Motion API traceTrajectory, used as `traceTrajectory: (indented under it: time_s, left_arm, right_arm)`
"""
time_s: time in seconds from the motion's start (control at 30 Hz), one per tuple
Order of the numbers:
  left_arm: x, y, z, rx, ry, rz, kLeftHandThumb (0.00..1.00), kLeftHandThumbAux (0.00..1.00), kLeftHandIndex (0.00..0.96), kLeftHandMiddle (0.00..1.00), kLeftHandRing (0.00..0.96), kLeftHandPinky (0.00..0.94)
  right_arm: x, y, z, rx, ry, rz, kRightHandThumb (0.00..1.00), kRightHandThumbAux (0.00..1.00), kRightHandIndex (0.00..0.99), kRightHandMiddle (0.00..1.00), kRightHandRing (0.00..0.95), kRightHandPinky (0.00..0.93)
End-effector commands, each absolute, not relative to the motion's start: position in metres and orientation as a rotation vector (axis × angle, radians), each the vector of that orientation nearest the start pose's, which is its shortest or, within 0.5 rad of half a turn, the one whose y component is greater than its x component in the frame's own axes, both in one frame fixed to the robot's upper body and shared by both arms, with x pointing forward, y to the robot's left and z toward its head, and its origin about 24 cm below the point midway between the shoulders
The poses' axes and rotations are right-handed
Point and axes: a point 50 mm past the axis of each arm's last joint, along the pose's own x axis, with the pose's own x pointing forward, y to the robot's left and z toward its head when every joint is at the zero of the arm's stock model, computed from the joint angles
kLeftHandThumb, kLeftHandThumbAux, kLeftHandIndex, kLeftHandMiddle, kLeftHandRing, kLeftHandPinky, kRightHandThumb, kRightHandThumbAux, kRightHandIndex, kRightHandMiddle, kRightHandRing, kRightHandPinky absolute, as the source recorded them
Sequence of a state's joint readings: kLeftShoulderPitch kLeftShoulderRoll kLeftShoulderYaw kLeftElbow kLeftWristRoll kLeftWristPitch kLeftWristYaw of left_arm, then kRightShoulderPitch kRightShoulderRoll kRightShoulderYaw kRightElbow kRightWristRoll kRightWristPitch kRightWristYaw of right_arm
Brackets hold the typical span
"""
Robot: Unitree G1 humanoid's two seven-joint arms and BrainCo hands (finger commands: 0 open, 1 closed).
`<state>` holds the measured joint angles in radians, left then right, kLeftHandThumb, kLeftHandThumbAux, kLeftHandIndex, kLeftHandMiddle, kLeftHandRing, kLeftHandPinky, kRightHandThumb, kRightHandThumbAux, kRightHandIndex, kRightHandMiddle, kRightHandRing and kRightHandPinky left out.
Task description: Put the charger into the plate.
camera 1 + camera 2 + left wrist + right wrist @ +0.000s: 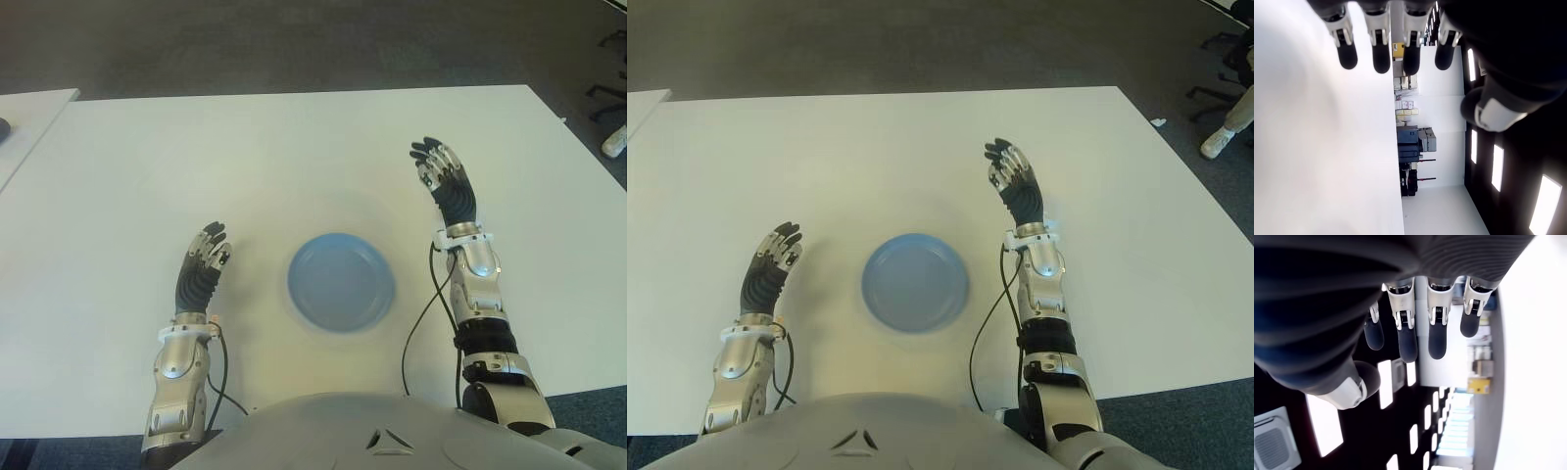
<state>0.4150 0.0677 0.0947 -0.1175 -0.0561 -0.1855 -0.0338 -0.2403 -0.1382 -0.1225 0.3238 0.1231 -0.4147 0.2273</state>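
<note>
A round blue plate [341, 282] lies on the white table [294, 157] in front of me, with nothing in it. No charger shows in any view. My left hand [203, 262] is to the left of the plate, fingers stretched out and holding nothing. My right hand [443, 179] is to the right of the plate and farther from me, fingers likewise straight and holding nothing. In the wrist views the left fingers [1380, 46] and right fingers [1437, 328] are extended with nothing between them.
A second white table edge [29, 117] shows at the far left. Dark carpet lies beyond the table. A chair base [607, 98] and a person's shoe [1218, 142] are at the far right, off the table.
</note>
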Motion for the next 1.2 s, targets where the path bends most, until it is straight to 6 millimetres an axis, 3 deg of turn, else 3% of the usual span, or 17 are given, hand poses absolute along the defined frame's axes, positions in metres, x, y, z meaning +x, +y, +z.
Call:
traceTrajectory:
  time_s: [0.03, 0.2, 0.53, 0.7, 1.07, 1.2]
  left_arm:
    - [0.161, 0.201, 0.003, 0.060, 0.109, 0.133, 0.289, 0.573, 0.150, 0.145, 0.134, 0.145]
    - [0.162, 0.198, 0.003, 0.052, 0.117, 0.149, 0.291, 0.555, 0.155, 0.150, 0.139, 0.157]
    - [0.162, 0.197, 0.004, 0.048, 0.114, 0.150, 0.315, 0.532, 0.159, 0.156, 0.142, 0.157]
    - [0.161, 0.197, 0.003, 0.052, 0.115, 0.135, 0.316, 0.526, 0.164, 0.155, 0.138, 0.149]
    - [0.162, 0.198, 0.000, 0.055, 0.117, 0.113, 0.299, 0.534, 0.150, 0.141, 0.122, 0.124]
    - [0.162, 0.196, 0.001, 0.054, 0.116, 0.126, 0.295, 0.531, 0.150, 0.142, 0.124, 0.131]
  right_arm:
    - [0.295, -0.187, 0.077, -0.071, -0.316, 0.130, 0.454, 0.624, 0.158, 0.230, 0.182, 0.123]
    - [0.308, -0.193, 0.095, -0.201, -0.376, 0.133, 0.470, 0.593, 0.140, 0.198, 0.169, 0.149]
    - [0.318, -0.203, 0.096, -0.463, -0.414, 0.077, 0.458, 0.585, 0.127, 0.190, 0.163, 0.131]
    - [0.323, -0.212, 0.103, -0.683, -0.444, 0.033, 0.420, 0.582, 0.130, 0.208, 0.175, 0.134]
    - [0.331, -0.221, 0.117, -0.997, -0.515, -0.090, 0.387, 0.567, 0.132, 0.200, 0.162, 0.118]
    - [0.342, -0.245, 0.113, -1.188, -0.413, -0.123, 0.412, 0.560, 0.125, 0.162, 0.135, 0.121]
